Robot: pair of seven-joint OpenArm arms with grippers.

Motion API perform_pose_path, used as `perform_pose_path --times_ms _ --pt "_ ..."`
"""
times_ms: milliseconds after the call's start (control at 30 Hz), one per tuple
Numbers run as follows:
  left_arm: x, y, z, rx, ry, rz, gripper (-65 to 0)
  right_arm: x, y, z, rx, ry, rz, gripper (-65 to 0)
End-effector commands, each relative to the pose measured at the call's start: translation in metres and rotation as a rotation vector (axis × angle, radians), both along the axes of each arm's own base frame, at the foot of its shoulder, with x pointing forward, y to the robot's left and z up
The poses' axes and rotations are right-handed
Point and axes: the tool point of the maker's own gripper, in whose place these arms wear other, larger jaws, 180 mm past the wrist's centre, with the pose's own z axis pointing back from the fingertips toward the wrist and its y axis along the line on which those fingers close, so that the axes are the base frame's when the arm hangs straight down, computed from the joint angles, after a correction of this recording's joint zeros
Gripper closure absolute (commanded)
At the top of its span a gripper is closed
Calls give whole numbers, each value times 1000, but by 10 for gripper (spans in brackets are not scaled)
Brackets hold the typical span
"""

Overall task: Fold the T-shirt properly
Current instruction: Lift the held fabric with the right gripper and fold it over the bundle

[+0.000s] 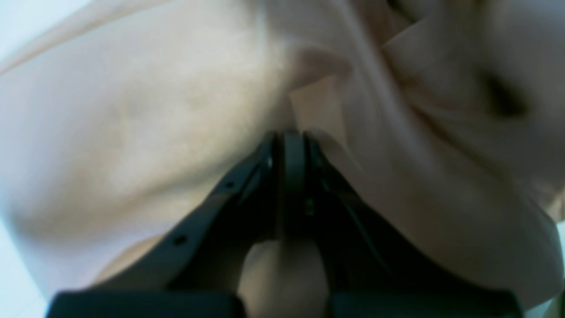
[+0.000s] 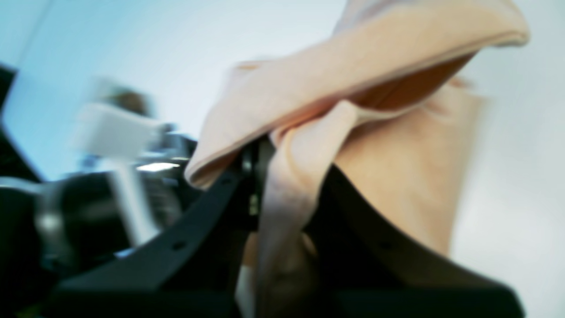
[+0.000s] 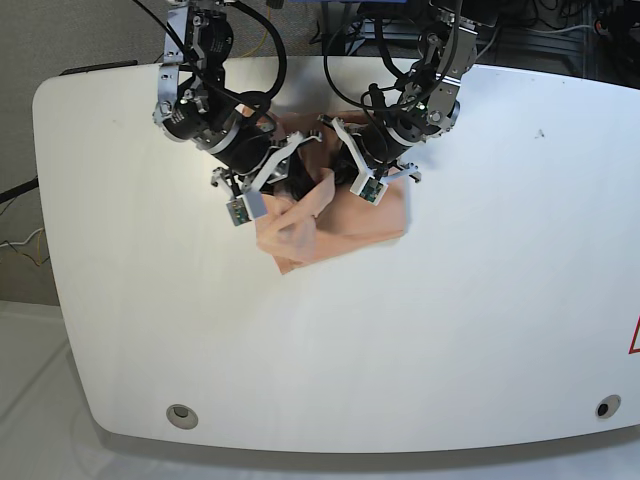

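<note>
The salmon-pink T-shirt (image 3: 345,228) lies bunched in a crumpled heap on the far middle of the white table (image 3: 450,330). Both arms reach into its upper part. My left gripper (image 1: 290,134) is shut on a fold of the T-shirt (image 1: 154,132), which fills the left wrist view. In the base view the left gripper (image 3: 335,160) is on the right side of the heap. My right gripper (image 2: 260,152) is shut on a twisted strip of the T-shirt (image 2: 397,154), with a hemmed edge draped over it. In the base view the right gripper (image 3: 290,170) is close beside the left one. The neck label is hidden.
The other arm (image 2: 114,176) shows blurred close by in the right wrist view. The table's back edge and cables (image 3: 330,40) are just behind the arms. Two round holes (image 3: 181,414) sit near the front corners. A red mark (image 3: 634,340) sits at the right edge.
</note>
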Motion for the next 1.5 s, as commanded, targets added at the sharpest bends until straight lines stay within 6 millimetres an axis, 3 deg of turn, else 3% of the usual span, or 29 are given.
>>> perform_pose_path --times_ms 0,233,600,700,933,1033,1333,1467 --pt "3 -1 4 -3 -14 -1 -10 8 16 23 60 -67 13 0" --pt "3 -1 4 -4 -14 0 -10 6 41 30 108 -61 42 0" --pt "5 -1 9 -6 -26 1 -10 8 44 2 106 18 46 -38" --pt "8 -1 18 -11 -52 1 -12 7 44 0 108 26 46 -147" --pt "14 2 33 -11 -98 0 -13 6 45 -1 109 29 48 -485" --pt "17 6 36 -11 -106 12 -14 6 45 0 109 27 48 -578" --pt "23 16 39 -10 -115 47 -14 8 44 7 109 4 46 -538" --pt "29 20 50 -15 -144 64 -14 9 43 8 108 -1 44 -539"
